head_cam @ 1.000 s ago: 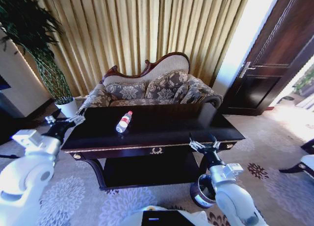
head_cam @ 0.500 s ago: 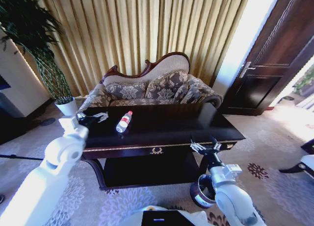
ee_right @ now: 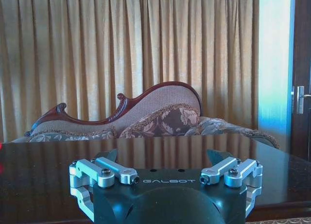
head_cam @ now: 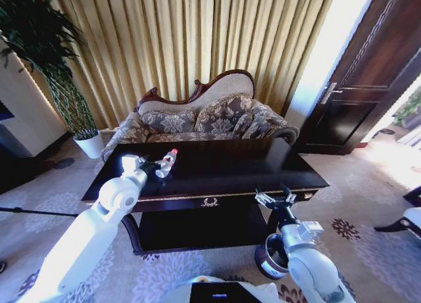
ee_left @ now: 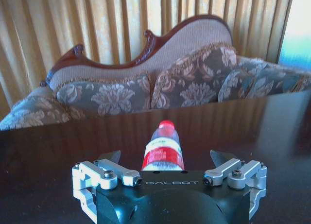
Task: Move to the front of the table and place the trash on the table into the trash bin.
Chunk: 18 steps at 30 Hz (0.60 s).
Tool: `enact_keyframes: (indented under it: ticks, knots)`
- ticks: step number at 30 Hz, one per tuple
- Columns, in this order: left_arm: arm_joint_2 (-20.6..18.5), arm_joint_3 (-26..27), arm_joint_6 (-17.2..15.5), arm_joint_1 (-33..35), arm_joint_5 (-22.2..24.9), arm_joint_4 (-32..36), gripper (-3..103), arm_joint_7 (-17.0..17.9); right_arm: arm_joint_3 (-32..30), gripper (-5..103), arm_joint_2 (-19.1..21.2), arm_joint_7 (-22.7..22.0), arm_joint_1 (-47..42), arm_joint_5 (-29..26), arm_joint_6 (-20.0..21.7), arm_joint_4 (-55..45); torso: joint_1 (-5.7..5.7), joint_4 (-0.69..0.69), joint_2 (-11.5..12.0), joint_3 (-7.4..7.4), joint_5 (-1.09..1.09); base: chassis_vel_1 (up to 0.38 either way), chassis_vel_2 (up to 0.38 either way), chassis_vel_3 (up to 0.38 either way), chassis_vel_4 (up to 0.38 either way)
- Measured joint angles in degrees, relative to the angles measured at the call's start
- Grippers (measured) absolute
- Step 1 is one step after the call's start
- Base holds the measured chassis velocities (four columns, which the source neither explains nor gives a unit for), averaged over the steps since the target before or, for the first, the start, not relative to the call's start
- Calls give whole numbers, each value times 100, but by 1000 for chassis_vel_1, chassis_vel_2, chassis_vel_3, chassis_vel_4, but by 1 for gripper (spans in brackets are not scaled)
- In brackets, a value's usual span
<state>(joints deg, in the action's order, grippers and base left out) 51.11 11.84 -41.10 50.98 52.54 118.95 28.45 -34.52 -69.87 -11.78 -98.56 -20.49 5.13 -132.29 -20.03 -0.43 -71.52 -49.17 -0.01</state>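
Note:
A clear plastic bottle (head_cam: 166, 163) with a red cap and red-white label, the trash, lies on the dark glossy table (head_cam: 263, 168), left of centre. My left gripper (head_cam: 152, 165) reaches over the table's left end and is right at the bottle. In the left wrist view the gripper (ee_left: 167, 157) is open, and the bottle (ee_left: 163, 146) lies straight ahead between the finger lines, cap pointing away, its near end hidden behind the gripper body. My right gripper (head_cam: 275, 196) hangs open at the table's front right edge. Below it stands the trash bin (head_cam: 265, 258), partly hidden by the arm.
A floral sofa (head_cam: 204, 122) stands behind the table before gold curtains. A plant in a white pot (head_cam: 91, 144) is at the far left, a dark door (head_cam: 368, 86) at the right. A chair edge (head_cam: 411, 217) shows far right. Carpet surrounds the table.
My left arm has swung right from the table's left corner across the top to the bottle. The right arm has barely moved.

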Motion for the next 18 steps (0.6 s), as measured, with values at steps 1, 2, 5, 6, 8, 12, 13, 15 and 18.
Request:
enact_keyframes:
  ticks: [1,2,5,6,8,12,13,15,18]
  knots:
    - [7,-37,0,-21,2,-53,100,1,-5,100,-7,0,0,0,0,0,0,0,0,0,0,0,0,0,0]
    - [20,-66,0,-40,6,-102,100,1,-8,100,-11,0,0,0,-1,2,0,1,0,0,-1,0,0,0,0]
    - [56,-106,0,-68,7,-199,100,0,-8,100,-19,-1,8,0,-4,39,0,0,0,0,0,0,0,0,0]
    - [80,-116,0,-73,7,-250,100,-7,-8,100,-21,-2,19,1,-6,67,0,0,0,0,0,0,0,0,0]
    - [119,-130,2,-76,5,-332,100,-23,-3,100,-23,-2,38,4,-11,122,0,0,0,0,0,0,0,0,0]
    - [157,-142,6,-103,-17,-458,100,-101,6,100,-18,-3,59,7,-13,153,0,0,0,0,0,0,0,0,0]
    - [170,-149,8,-121,-45,-512,100,-140,9,100,-12,-4,71,7,-13,159,0,0,0,0,0,0,0,0,0]
    - [185,-158,11,-141,-75,-560,100,-175,12,100,-6,-4,82,5,-14,165,0,1,0,0,-1,0,0,0,0]
    - [222,-183,16,-189,-116,-674,100,-223,13,100,20,-5,112,-3,-15,213,0,0,0,0,0,0,0,0,0]
